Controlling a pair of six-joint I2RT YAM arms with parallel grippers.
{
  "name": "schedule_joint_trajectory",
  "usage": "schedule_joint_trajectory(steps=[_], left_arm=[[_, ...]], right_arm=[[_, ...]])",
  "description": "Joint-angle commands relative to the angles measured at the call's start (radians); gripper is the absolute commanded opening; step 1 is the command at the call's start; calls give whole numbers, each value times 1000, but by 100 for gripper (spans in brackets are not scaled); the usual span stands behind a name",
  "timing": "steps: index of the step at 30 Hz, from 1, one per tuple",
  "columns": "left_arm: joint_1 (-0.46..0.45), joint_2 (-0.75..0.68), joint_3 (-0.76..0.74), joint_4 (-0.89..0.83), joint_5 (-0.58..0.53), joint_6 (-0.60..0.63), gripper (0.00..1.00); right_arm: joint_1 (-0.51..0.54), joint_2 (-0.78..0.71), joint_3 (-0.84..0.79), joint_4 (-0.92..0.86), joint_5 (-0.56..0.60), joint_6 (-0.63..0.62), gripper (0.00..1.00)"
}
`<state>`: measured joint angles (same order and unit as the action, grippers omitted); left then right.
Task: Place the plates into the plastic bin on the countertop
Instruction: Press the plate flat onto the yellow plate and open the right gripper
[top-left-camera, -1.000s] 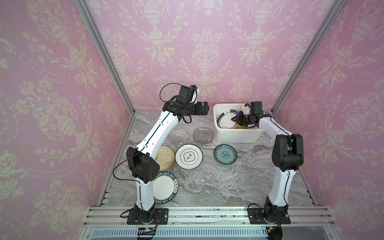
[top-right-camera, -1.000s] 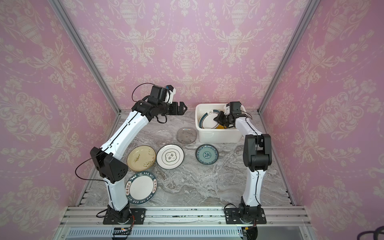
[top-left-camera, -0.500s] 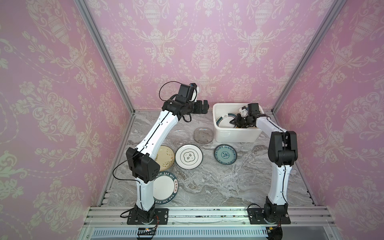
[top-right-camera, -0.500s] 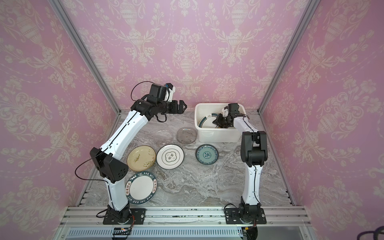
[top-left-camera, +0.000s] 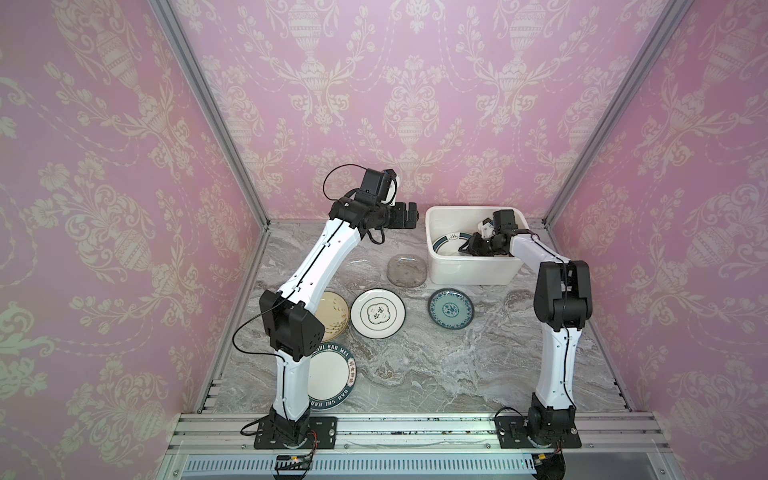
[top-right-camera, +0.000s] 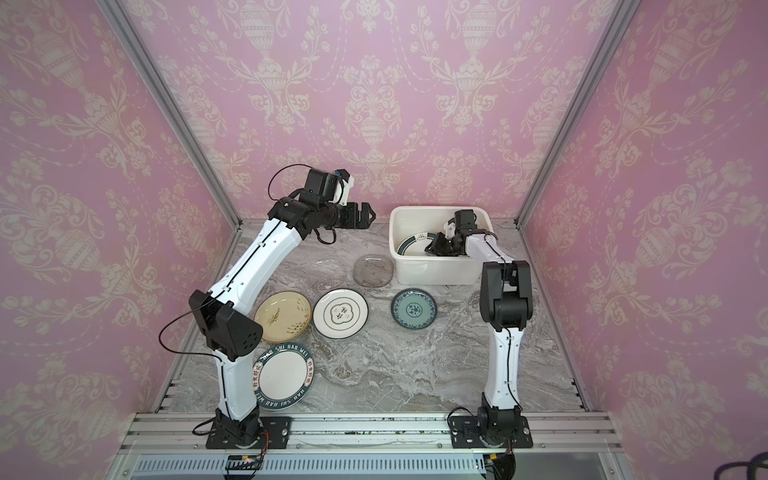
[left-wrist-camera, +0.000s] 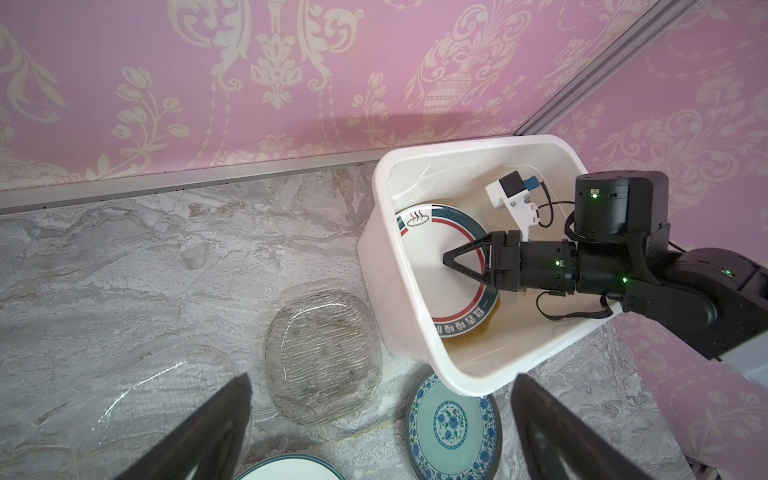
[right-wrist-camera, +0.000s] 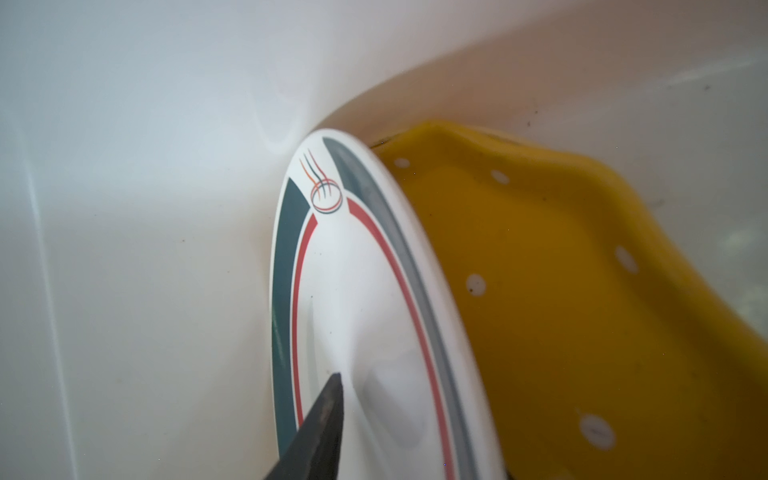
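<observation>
The plastic bin (top-left-camera: 473, 272) is set at the back right of the tabletop (top-left-camera: 436, 374). The right end effector (left-wrist-camera: 444, 258) is lowered inside it, and 1 fingertip (right-wrist-camera: 330, 403) is seen just over the face of a white plate (left-wrist-camera: 432, 291) banded in teal and red. Its jaws are partly apart. That plate is tilted on a yellow dotted plate (right-wrist-camera: 561, 291) in the bin.

The left end effector (top-right-camera: 370, 215) is held in the air beside the bin, with its jaws spread wide and nothing between them.

6 plates are seen on the tabletop:
- a ribbed clear glass plate (left-wrist-camera: 324, 357) just beside the bin
- a smooth clear glass plate (left-wrist-camera: 166, 399)
- a teal patterned plate (top-left-camera: 451, 308)
- a cream plate (top-left-camera: 377, 313)
- a pale yellow plate (top-right-camera: 282, 317)
- a lettered dark-rimmed plate (top-right-camera: 283, 376)
</observation>
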<state>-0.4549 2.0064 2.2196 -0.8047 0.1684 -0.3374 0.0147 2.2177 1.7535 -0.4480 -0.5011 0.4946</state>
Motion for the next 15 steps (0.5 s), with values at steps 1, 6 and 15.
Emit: schedule_joint_trajectory(steps=[1,6,15], left_arm=[[-6,15,42,-42,-21,-4,99],[-7,24,49,-50,-16,-8,99],[-8,35,73,-69,-22,1,99]], right_arm=[[8,14,30,-38,35,-28,44],[8,13,31,-77,83,-47,52],[9,3,37,-135,170,-73,67]])
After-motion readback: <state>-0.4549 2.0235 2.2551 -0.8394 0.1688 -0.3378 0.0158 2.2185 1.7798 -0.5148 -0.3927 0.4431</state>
